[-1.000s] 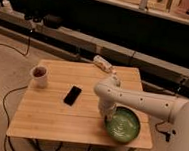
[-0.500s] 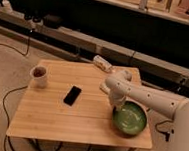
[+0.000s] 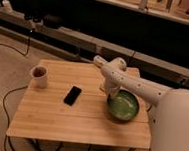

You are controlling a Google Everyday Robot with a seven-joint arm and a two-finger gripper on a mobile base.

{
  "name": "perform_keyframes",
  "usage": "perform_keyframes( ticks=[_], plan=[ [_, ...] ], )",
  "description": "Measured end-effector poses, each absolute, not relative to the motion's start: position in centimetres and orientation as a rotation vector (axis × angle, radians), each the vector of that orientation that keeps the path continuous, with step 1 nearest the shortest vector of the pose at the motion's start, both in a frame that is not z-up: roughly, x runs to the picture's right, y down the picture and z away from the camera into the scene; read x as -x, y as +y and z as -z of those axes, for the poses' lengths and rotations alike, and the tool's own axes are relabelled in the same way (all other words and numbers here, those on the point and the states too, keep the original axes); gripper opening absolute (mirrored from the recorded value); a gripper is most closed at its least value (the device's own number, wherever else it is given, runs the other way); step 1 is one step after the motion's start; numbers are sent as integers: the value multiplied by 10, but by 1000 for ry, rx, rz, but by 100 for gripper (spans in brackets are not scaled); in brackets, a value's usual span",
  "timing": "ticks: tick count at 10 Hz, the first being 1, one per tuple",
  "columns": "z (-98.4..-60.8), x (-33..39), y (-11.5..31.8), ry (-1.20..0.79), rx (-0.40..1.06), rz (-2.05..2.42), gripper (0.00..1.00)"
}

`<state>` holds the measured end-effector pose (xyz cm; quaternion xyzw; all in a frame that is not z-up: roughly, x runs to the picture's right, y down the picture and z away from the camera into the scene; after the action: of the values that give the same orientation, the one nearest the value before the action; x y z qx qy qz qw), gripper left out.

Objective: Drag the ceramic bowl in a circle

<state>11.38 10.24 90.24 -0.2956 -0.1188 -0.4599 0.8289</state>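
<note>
Your gripper (image 3: 111, 95) is down at the far-left rim of the green bowl (image 3: 122, 105), which sits toward the right side of the bench (image 3: 78, 121). It grips the rim. A black phone (image 3: 72, 95) lies mid-bench, and a white mug (image 3: 39, 76) stands far left.

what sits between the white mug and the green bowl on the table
In the camera view, a black phone lies between the mug and the ceramic bowl; the gripper is at the bowl's left rim.
</note>
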Motion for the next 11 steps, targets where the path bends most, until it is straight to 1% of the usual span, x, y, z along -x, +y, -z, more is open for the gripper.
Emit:
perform_keyframes(
  ticks=[2, 4, 6, 8, 9, 11],
  plan=[
    [-904, -78, 113, -292, 632, 1032, 15],
    [-895, -49, 131, -333, 642, 1080, 15],
    [-878, -27, 152, -374, 654, 1127, 15],
    [-853, -14, 182, -434, 681, 1176, 15],
    [-840, -14, 200, -471, 706, 1190, 15],
    [-827, -21, 221, -517, 750, 1174, 15]
  ],
)
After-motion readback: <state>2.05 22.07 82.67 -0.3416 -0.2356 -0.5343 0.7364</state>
